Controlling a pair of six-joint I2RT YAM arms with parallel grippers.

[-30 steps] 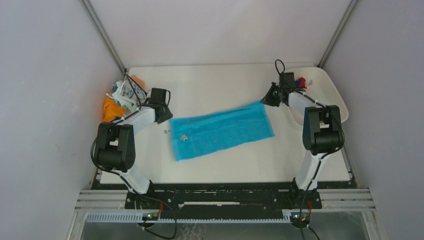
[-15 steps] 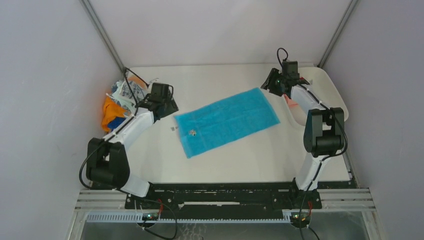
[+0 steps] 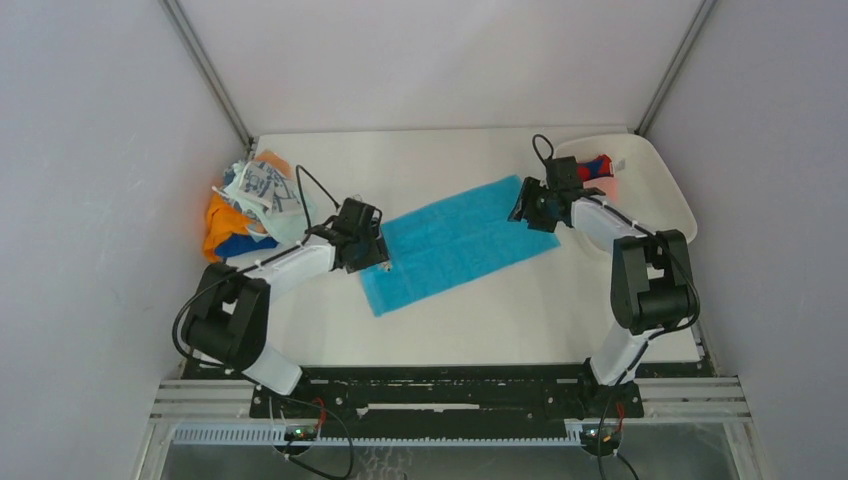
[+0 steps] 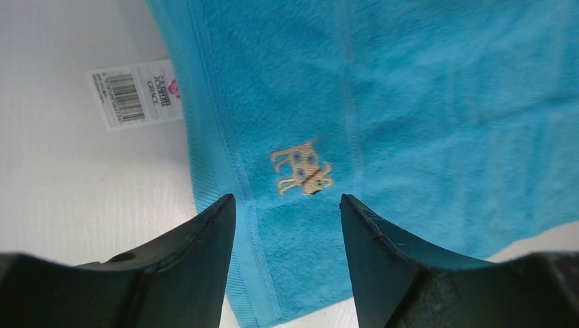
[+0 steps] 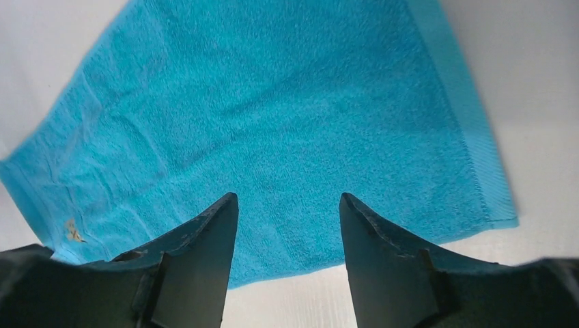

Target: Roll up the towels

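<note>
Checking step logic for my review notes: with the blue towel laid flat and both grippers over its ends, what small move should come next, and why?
Probably lower the left gripper onto the hem of the blue towel and pinch it to start the roll. The towel lies flat and unrolled; both grippers hover open, the right gripper over the opposite end, neither holding cloth.

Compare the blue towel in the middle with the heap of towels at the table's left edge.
The blue towel lies spread flat; the heap is crumpled and piled. The blue towel is one bright blue; the heap mixes orange, printed white and blue. Both are unrolled cloth.
</note>
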